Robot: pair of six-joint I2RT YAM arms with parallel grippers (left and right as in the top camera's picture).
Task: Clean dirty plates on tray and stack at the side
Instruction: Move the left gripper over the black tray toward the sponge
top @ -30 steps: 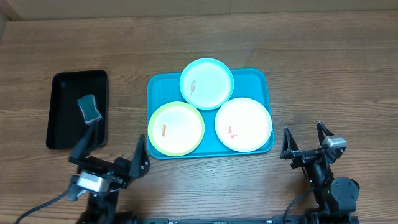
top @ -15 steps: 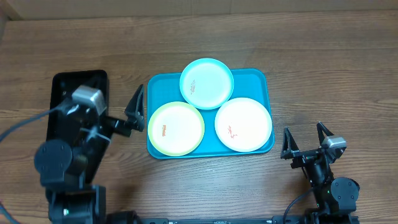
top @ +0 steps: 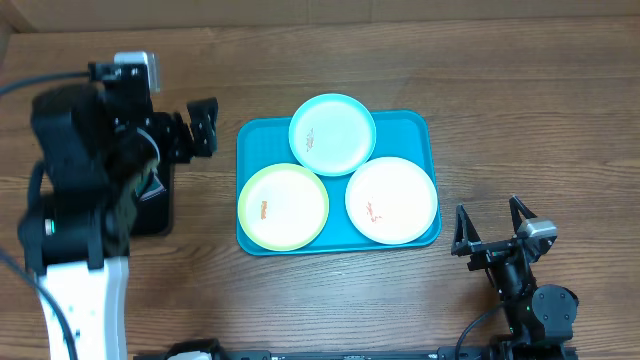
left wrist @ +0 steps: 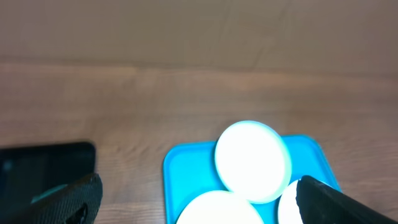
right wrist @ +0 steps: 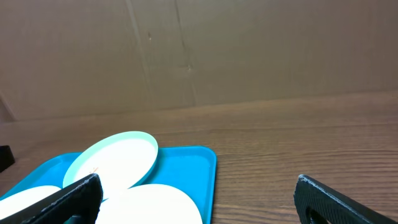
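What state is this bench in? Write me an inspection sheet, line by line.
Surface: brown wood-grain table.
Job's things: large turquoise rectangular plastic tray holds three small round plastic plates, each with orange-red marks: light blue plate overlapping yellow-green plate and white plate.
Clutter: black rectangular tray, partly hidden by the left arm.
Grippers: left gripper open, empty, between the two trays; right gripper open, empty, right of the turquoise tray.
Cables: black cable at the left arm; another by the right arm's base.
Surroundings: brown cardboard wall behind the table.
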